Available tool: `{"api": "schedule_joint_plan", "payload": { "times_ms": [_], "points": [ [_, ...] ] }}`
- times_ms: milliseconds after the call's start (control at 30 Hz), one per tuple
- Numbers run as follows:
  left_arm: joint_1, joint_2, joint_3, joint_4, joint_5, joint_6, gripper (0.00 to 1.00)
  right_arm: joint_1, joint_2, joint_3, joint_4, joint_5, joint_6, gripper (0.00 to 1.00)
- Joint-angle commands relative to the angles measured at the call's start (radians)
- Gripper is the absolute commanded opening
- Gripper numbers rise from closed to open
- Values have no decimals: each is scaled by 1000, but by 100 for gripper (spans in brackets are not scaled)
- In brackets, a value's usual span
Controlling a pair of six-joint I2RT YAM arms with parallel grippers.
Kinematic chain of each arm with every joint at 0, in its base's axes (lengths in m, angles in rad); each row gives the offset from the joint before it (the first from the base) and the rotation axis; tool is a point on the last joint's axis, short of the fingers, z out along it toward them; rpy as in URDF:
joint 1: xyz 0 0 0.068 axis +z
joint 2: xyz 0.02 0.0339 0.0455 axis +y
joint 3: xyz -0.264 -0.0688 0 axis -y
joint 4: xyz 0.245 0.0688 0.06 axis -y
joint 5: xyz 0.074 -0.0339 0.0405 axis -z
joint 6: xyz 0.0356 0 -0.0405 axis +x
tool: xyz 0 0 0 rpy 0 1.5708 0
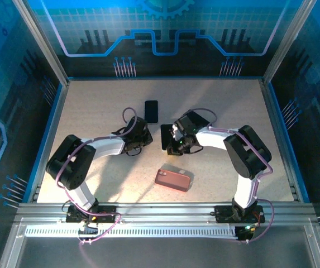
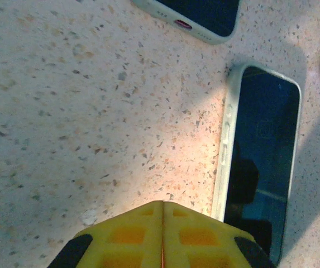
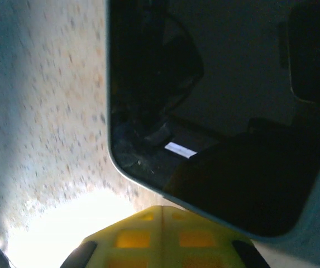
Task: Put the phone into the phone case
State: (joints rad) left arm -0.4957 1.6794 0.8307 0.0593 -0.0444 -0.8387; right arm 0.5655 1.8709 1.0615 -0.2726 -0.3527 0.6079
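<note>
Both shut, both empty: left gripper point(image 2: 162, 215), yellow pads point(image 2: 129, 234) pressed flat together, low over the speckled table point(image 1: 87, 111) and near the long pale edge of the dark-screened phone point(image 1: 166, 136) lying face up at mid-table; right gripper point(image 3: 161, 218), closed the same way, nosing at a rounded corner of that glossy slab from the opposite side. Just beyond, toward the back wall, a second dark phone point(image 1: 151, 111). Nearer the arm bases and well apart from both, the salmon phone case point(image 1: 174, 179), lying flat, open side up or down hard to tell. Looks to be the step of getting hold of the phone, with nothing yet seated in the case. To do it well: part one set of jaws before closing in, take the phone across its narrow width by the pale sides rather than on the glass, and keep the other closed tip as a stop against skating on the smooth tabletop. Then lift level, carry toward the case, match corner to corner and press down evenly. Likely hazard, judging from this layout: a glancing push, spinning the phone toward its neighbour.
</note>
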Motion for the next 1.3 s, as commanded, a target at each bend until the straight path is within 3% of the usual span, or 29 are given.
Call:
{"api": "schedule_joint_plan", "payload": {
  "times_ms": [0, 267, 700, 1267],
  "points": [
    [10, -44, -38, -32, 0, -2, 8, -44, 37, 80, -15, -8, -55, 0],
    [20, -68, -71, -41, -10, -4, 8, -84, 156, 236, -74, -25, -106, 0],
    [22, -68, -73, -53, -14, 9, 8, -100, 206, 244, -24, 36, -65, 0],
    [24, -99, -87, -74, -32, 9, 8, -155, 327, 404, -8, 83, 9, 0]
  ]
}}
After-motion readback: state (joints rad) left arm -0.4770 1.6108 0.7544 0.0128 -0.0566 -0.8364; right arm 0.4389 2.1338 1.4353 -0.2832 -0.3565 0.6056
